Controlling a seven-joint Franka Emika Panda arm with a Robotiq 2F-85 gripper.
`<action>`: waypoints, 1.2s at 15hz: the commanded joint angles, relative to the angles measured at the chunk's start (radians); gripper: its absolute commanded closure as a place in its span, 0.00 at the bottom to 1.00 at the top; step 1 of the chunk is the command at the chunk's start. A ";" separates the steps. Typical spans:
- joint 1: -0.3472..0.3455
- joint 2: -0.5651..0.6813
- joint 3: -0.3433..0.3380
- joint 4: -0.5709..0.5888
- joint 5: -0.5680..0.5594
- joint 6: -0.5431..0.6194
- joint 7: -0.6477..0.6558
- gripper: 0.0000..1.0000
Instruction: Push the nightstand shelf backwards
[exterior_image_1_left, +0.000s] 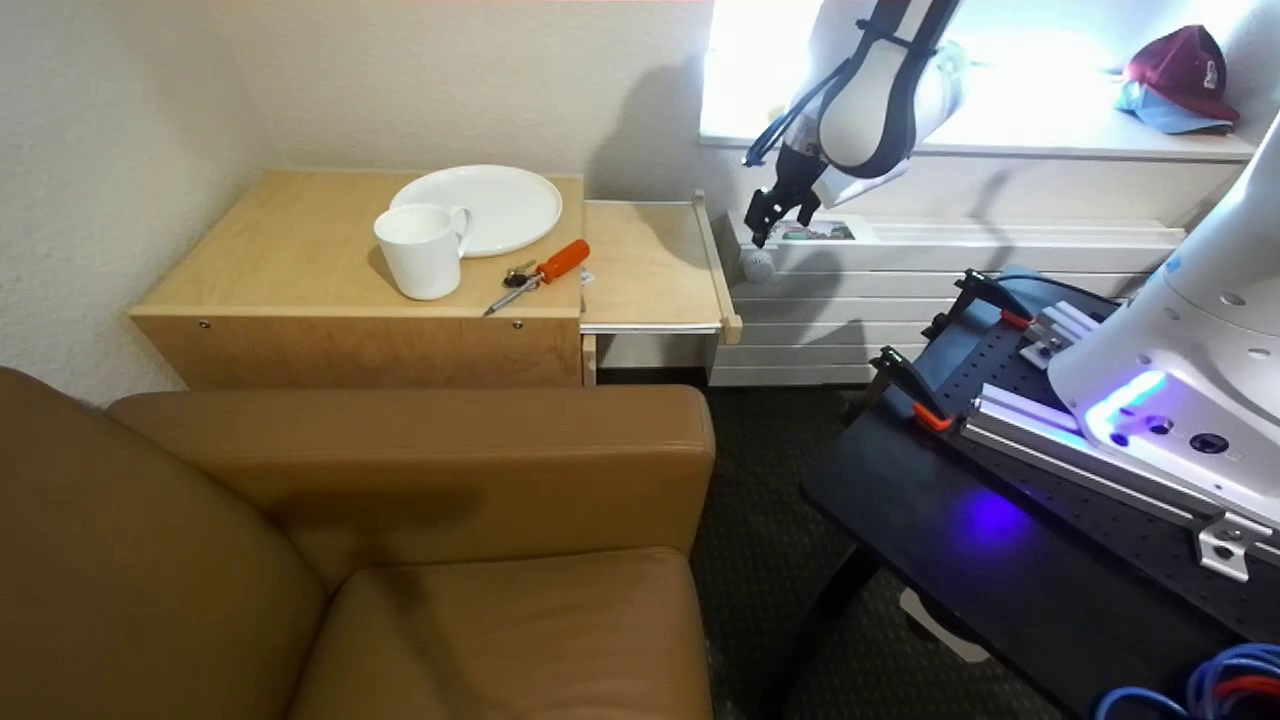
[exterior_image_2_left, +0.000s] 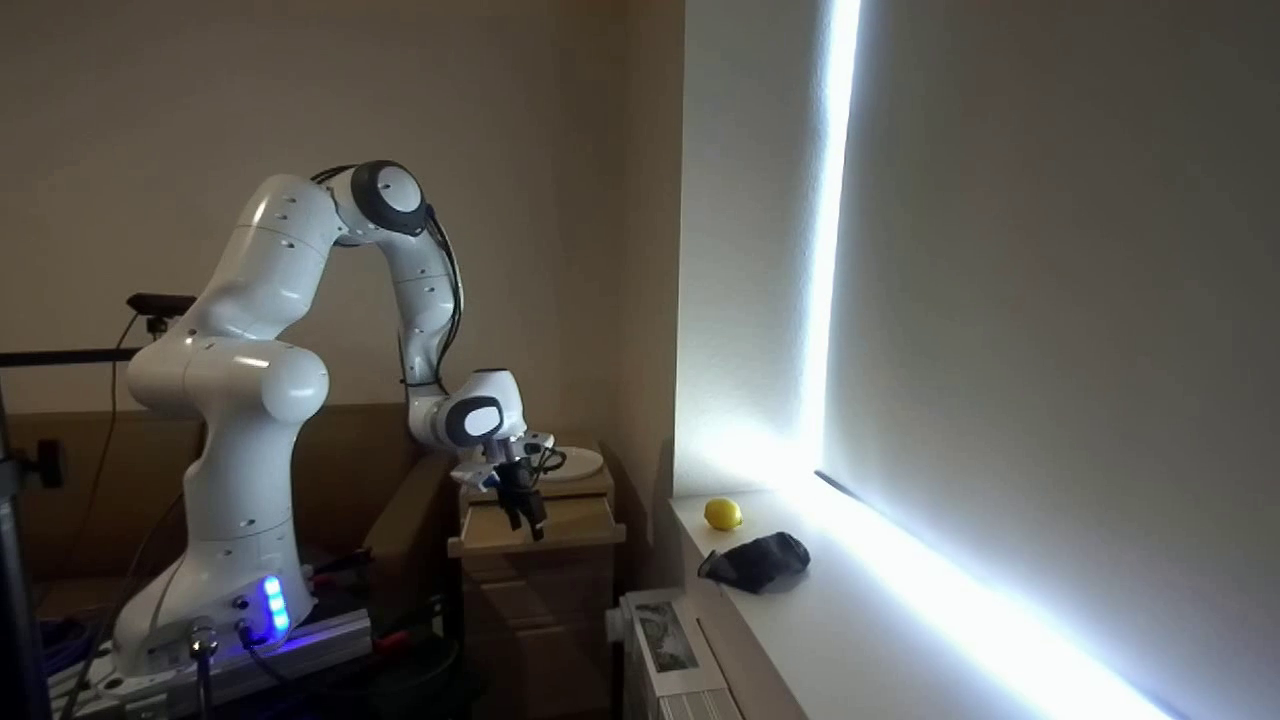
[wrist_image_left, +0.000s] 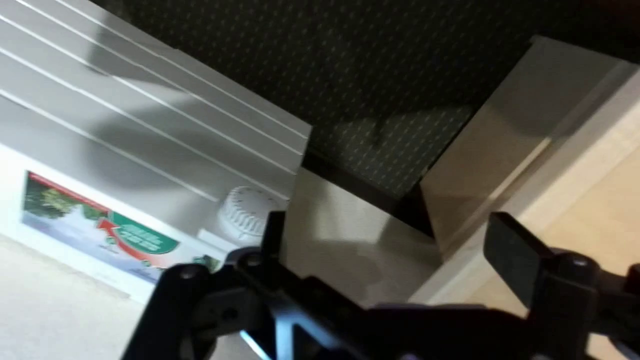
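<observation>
Now hovering with the gripper (exterior_image_1_left: 784, 230) spread wide, only air between its fingers (wrist_image_left: 512, 257). Having the shelf (exterior_image_1_left: 645, 262) near the fingertips, jutting from the nightstand (exterior_image_1_left: 250, 245) toward the gripper. Overlapping the shelf's outer edge (wrist_image_left: 545, 197) with one finger in the wrist view, yet hard to tell whether touching.

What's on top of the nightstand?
The nightstand holds a white mug, white plate, a screwdriver and what look like keys. The mug hides part of the plate; anything beneath either is covered.
</observation>
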 joint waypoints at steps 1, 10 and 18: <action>0.130 -0.014 -0.247 -0.032 -0.011 -0.080 0.006 0.00; -0.060 0.026 -0.066 0.027 -0.005 -0.159 0.016 0.00; -0.195 0.147 0.156 0.130 0.002 -0.121 0.037 0.00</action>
